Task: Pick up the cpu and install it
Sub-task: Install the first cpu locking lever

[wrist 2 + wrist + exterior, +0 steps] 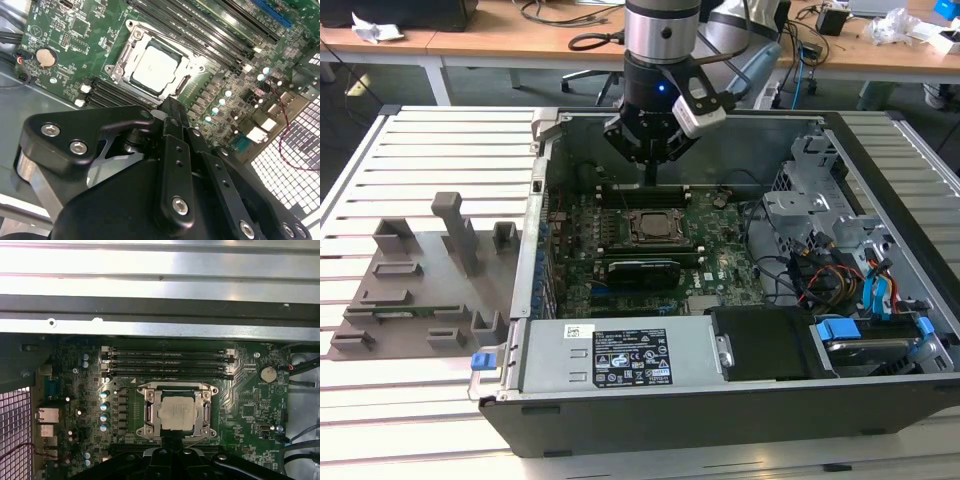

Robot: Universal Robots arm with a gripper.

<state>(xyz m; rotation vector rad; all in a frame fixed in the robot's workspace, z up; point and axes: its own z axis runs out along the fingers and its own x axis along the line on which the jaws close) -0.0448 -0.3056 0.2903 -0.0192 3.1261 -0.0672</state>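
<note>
The cpu (pixel 176 412) sits seated in the socket (pixel 176 410) on the motherboard (pixel 240 390), inside the case (pixel 620 420). The pincer (pixel 650 165) hangs just above it, fingers pressed together, holding nothing. Placement looks done; judged remaining: confirm seating, with the socket frame apparently unlatched.

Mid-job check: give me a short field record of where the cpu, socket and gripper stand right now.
cpu: silver square, lying inside the socket frame, also clear in the second wrist view
socket: metal frame around the cpu, on the motherboard
gripper: above the board inside the case, next to the socket, holding nothing; fingertips together in the second wrist view
contact: gripper apart from the cpu
memory slots: dark row beside the socket
case: open, lying on a slatted table
holder blocks: grey, at the exterior view's left
</note>
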